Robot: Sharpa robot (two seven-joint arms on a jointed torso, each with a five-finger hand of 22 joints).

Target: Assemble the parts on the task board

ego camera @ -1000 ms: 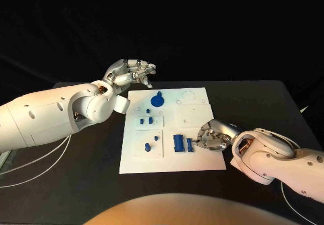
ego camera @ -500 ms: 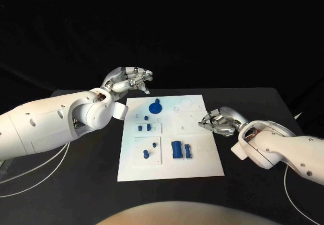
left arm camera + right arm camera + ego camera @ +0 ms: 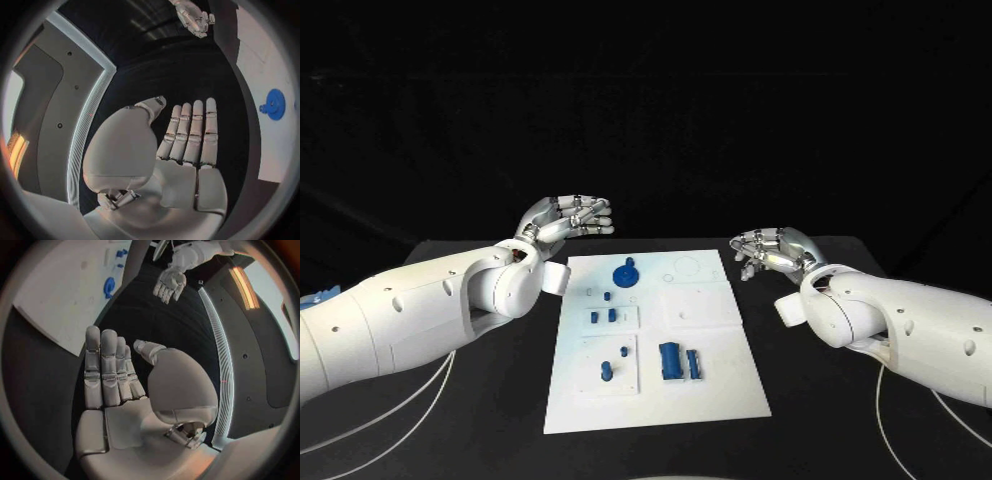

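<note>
A: Where does the task board (image 3: pixel 711 380) lie in the head view?

B: In the lower middle of the frame, flat on the black bench (image 3: pixel 473 420), between the two arms. The blue parts lie on its left half: a round gear (image 3: pixel 627 273) near the far edge, a group of small pegs (image 3: pixel 606 316) just below it, two more small pieces (image 3: pixel 610 368) lower left, and two upright-looking blocks (image 3: pixel 679 361) side by side near the board's middle.

A: And the left hand (image 3: pixel 568 216)?

B: It is raised at the upper left of the board, beyond its far left corner, apart from every part. The left wrist view shows its fingers (image 3: pixel 189 132) stretched out straight and side by side, the thumb set off to one side, the palm bare; it holds nothing.

A: The right hand (image 3: pixel 769 249)?

B: It is raised at the upper right of the board, off its far right corner. In the right wrist view its fingers (image 3: pixel 107 365) are likewise straight and flat, the palm bare, nothing held. The gear (image 3: pixel 110 287) and the board (image 3: pixel 56 295) show beyond its fingertips.
</note>
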